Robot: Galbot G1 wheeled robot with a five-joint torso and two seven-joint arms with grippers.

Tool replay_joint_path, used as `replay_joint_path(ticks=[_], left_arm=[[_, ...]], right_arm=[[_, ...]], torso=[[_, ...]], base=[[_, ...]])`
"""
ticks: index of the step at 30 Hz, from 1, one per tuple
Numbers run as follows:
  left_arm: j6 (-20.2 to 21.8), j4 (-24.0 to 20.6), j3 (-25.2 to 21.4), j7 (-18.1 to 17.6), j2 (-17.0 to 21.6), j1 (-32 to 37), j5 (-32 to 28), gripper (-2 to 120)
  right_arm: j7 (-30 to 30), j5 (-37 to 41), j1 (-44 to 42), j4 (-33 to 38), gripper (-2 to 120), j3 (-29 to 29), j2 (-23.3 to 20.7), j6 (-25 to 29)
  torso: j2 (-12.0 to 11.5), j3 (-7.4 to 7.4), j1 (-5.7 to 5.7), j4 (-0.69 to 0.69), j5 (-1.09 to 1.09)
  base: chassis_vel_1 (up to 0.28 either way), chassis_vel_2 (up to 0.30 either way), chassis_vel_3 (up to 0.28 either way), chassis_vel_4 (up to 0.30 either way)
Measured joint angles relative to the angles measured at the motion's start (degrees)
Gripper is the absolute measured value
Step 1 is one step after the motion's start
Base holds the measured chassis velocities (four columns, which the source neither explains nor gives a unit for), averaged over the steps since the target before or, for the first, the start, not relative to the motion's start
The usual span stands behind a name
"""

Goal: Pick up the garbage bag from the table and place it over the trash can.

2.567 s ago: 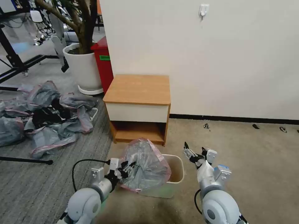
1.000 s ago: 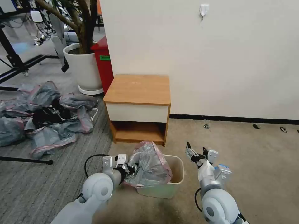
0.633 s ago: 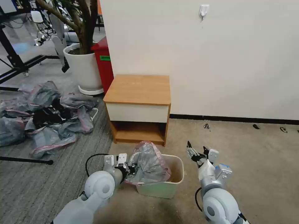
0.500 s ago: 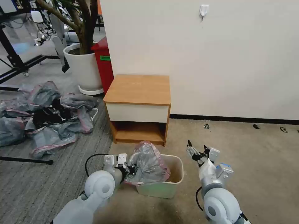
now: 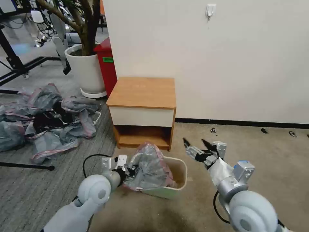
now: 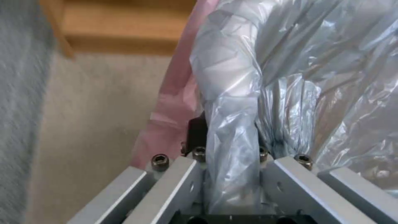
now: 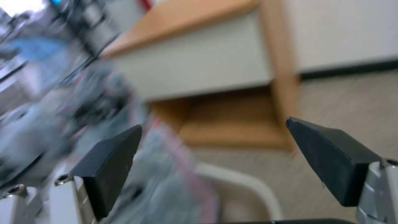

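The left gripper (image 5: 130, 169) still clamps the bag (image 5: 150, 167), draped over the can (image 5: 178, 180), which has tipped leftward. The right gripper (image 5: 195, 145), jaws spread, has risen toward the table (image 5: 143, 91). The red bin's (image 5: 107, 69) green label is unreadable.

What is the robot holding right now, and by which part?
The left pincer is shut on the garbage bag, pinching a bunched grey fold beside its pink rim band. The right pincer is open, holding nothing.

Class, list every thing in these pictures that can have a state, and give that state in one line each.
garbage bag: bunched, partly inside the bin
trash can: tilted, bag draped over its rim
left gripper: shut on the bag
right gripper: open, holding nothing
table: top bare
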Motion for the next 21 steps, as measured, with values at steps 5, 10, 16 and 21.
replay_joint_path(ticks=[5, 10, 16, 21], left_arm=[[-2.94, -0.47, -1.54, 4.75, 0.87, 1.65, 4.45, 3], [-3.89, -1.76, -2.06, 5.87, 0.96, 2.84, 5.85, 3], [-3.91, -3.33, -2.15, 5.93, 0.85, 3.49, 5.88, 3], [-3.95, -3.94, -2.15, 5.93, 0.61, 3.78, 5.82, 3]], right_arm=[[0.95, 5.94, 3.63, -1.16, 88, -5.20, -1.57, -4.42], [4.09, 9.17, 9.90, -4.99, 88, -13.59, -0.71, -4.70], [6.38, 11.13, 14.91, -9.22, 88, -18.25, 0.58, -4.77], [6.81, 10.34, 16.59, -11.59, 88, -19.93, 0.72, -4.61]], torso=[[0.00, 0.00, 0.00, 0.00, 0.00], [0.00, 0.00, 0.00, 0.01, 0.00], [0.00, 0.00, 0.00, 0.01, 0.00], [0.00, 0.00, 0.00, 0.00, 0.00]], base=[[0.000, 0.000, 0.000, 0.000], [0.000, 0.000, 0.000, 0.000], [0.000, 0.000, 0.000, 0.000], [0.000, 0.000, 0.000, 0.000]])
